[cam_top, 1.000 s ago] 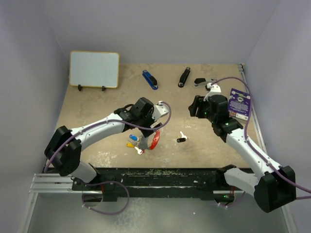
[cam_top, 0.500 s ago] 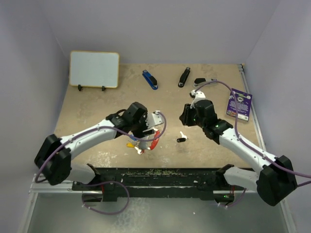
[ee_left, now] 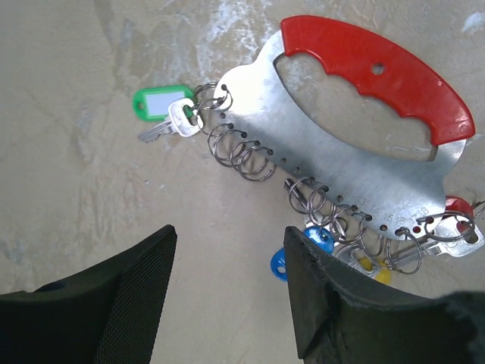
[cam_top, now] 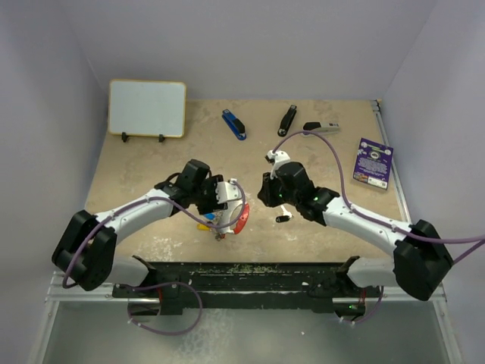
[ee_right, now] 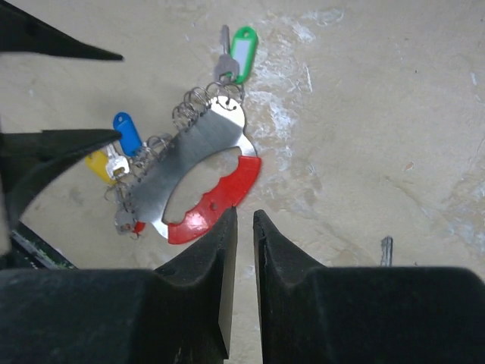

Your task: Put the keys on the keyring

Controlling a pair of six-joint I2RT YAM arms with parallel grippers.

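Over the last second our right arm has swung in toward the middle of the table. Our left gripper [ee_left: 231, 243] now hangs right over the keyring [ee_left: 261, 114], a flat silver metal plate with a red plastic grip and wire loops along its edge. Its fingers have narrowed but are still spread, with nothing between them. Our right gripper [ee_right: 244, 218] has drawn its fingers almost together on nothing and faces the keyring from the other side. We judge this a closing-in before any threading. A small metal key with a green plastic tag [ee_left: 163, 102] already hangs on the loops, as do blue, yellow and red ones. The loose black-headed key [cam_top: 283, 218] lies on the beige table [cam_top: 151, 167] just under the right wrist, which leaves it almost wholly in view. The blue stapler [cam_top: 234, 125], black stapler [cam_top: 287, 120], grey stapler [cam_top: 321, 127], purple card [cam_top: 373, 161] and white board [cam_top: 148, 108] sit well apart at the back, out of our way
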